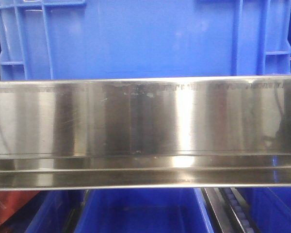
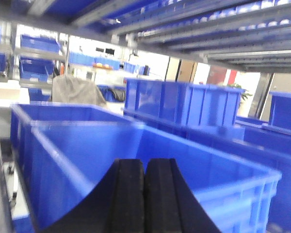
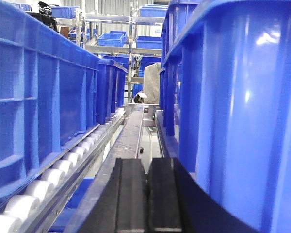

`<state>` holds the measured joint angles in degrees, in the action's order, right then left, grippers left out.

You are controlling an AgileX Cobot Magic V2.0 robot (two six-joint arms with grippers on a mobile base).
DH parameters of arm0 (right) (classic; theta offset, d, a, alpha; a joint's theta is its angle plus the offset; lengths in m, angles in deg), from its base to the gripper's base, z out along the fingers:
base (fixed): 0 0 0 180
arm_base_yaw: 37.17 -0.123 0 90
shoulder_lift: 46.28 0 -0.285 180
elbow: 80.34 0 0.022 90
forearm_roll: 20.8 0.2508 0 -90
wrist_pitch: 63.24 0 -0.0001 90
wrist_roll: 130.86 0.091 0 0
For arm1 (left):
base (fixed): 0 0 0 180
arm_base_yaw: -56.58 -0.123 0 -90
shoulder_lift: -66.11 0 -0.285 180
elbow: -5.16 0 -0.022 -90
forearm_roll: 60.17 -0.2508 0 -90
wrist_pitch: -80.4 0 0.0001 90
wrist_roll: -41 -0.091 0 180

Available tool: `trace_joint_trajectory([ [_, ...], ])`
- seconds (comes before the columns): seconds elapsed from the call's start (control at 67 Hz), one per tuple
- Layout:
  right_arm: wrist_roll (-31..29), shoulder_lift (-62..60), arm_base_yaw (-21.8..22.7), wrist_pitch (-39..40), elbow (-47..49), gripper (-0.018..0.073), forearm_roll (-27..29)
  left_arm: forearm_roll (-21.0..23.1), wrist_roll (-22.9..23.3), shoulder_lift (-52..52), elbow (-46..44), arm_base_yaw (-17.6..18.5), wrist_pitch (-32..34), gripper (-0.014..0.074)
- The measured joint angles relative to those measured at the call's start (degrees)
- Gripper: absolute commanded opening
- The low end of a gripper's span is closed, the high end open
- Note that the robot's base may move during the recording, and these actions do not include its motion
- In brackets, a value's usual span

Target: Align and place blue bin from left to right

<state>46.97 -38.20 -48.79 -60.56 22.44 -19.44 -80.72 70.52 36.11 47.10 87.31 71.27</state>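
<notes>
Exterior front-facing view: the blue bin [image 1: 145, 39] fills the upper part of the picture almost from edge to edge; its smooth side wall faces the camera, with raised upright ribs near both corners; it stands directly behind and above a wide, shiny steel rail [image 1: 145, 131] that crosses the whole picture; below the rail, the open tops of darker lower bins [image 1: 140, 211] show, and a strip of small rollers [image 1: 235, 208] runs between two of them at lower right; neither arm appears in this view.

Left wrist view: the left gripper [image 2: 144, 194] sits at the bottom middle, its two black fingers [image 2: 128, 199] pressed together with only a thin seam between them and nothing held; just beyond it lies an open bin [image 2: 136, 160], seen from above its rim; more bins [image 2: 184, 102] stand behind it, under overhead roller tracks [image 2: 223, 29].

Right wrist view: the right gripper [image 3: 146, 199] is also closed on nothing, a narrow slit dividing its fingers [image 3: 131, 199]; it points along a metal channel [image 3: 136, 131] between two rows of bins; the near bin wall [image 3: 247, 111] rises close on the right; the left row [image 3: 43, 107] rests on white rollers [image 3: 53, 174]; shelving with further bins [image 3: 111, 39] stands far behind.
</notes>
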Motion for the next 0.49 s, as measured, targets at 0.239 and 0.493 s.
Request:
trace_joint_trajectory([
  [0.239, 0.0, 0.0, 0.0, 0.0, 0.0, -0.007, 0.0, 14.8, -21.4, 9.4, 11.5, -10.8, 3.6, -0.0111],
  [0.493, 0.0, 0.0, 0.0, 0.0, 0.0, -0.007, 0.0, 21.0, -24.4, 18.5, 22.2, -24.3, 3.9, -0.0111],
])
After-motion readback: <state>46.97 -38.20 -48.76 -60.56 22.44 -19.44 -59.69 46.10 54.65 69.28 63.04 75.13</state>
